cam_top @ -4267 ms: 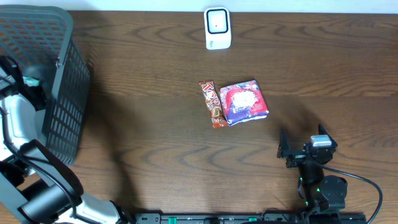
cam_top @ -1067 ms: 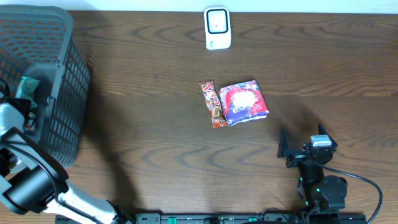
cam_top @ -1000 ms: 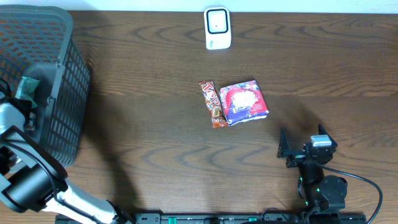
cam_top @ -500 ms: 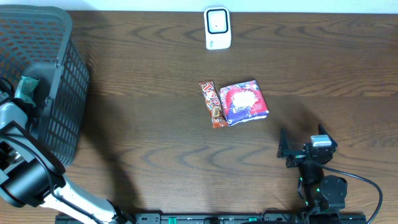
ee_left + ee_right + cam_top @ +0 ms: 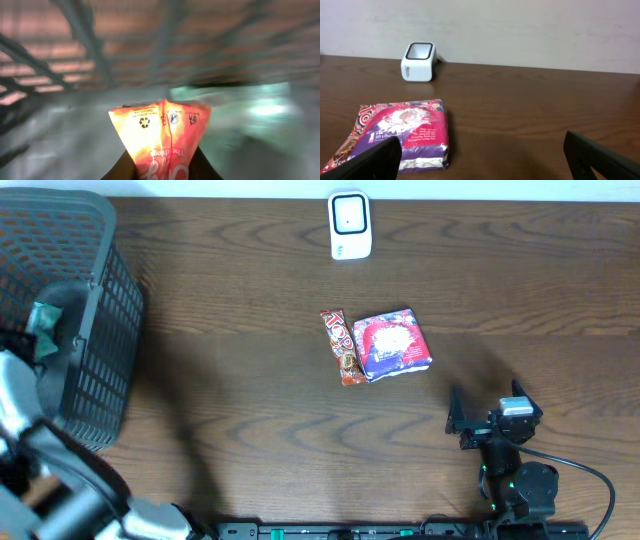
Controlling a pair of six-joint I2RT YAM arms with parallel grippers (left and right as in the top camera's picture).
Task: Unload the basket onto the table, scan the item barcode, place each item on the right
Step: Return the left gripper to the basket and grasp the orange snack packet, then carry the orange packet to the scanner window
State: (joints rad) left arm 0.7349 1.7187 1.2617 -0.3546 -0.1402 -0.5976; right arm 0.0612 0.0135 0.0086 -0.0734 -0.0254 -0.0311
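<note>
Mesh basket (image 5: 100,330) at the table's left edge; the left arm reaches inside it. Left gripper (image 5: 162,167) is clenched on the lower end of an orange packet (image 5: 160,130), basket wall blurred behind. A teal item (image 5: 42,316) also shows in the basket. On the open table: scanner (image 5: 350,225), candy bar (image 5: 340,347), purple-red packet (image 5: 392,345). Right gripper (image 5: 487,405) sits with jaws spread wide, holding nothing.

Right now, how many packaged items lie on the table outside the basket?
2. A candy bar lies mid-table, with a purple-and-red packet close beside it. The basket may hide more: inside it, the left gripper pinches an orange packet.
</note>
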